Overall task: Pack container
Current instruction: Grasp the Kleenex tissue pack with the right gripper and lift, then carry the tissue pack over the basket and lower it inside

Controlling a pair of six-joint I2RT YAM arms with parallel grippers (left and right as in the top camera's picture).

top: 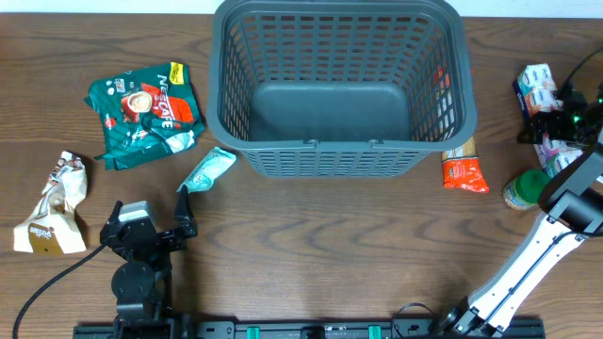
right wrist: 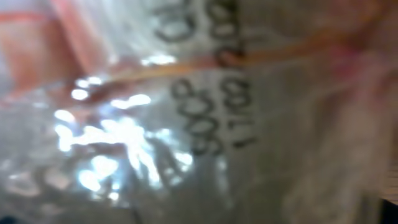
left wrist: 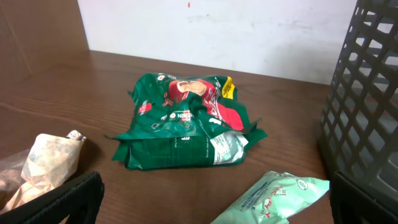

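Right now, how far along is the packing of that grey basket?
Nothing looks packed yet: the container has a bare floor. In hand: the right gripper sits among the packets at the far right, its camera filled by shiny wrapping, grip unclear. The left gripper is open, facing the mint packet. Left: green coffee bag, beige bag, orange packet, jar.

The basket [top: 339, 162] is dark grey, its sides a slotted lattice. The surface [top: 330, 254] is dark brown wood grain. The green bag [top: 146, 111] carries red and white print and a yellow tag. The mint packet [top: 207, 170] is pale green, the cream bag [top: 55, 202] part brown, and the orange packet [top: 464, 174] reddish. In the right wrist view, blurred silvery foil [right wrist: 124, 143] bears black print and an orange line.
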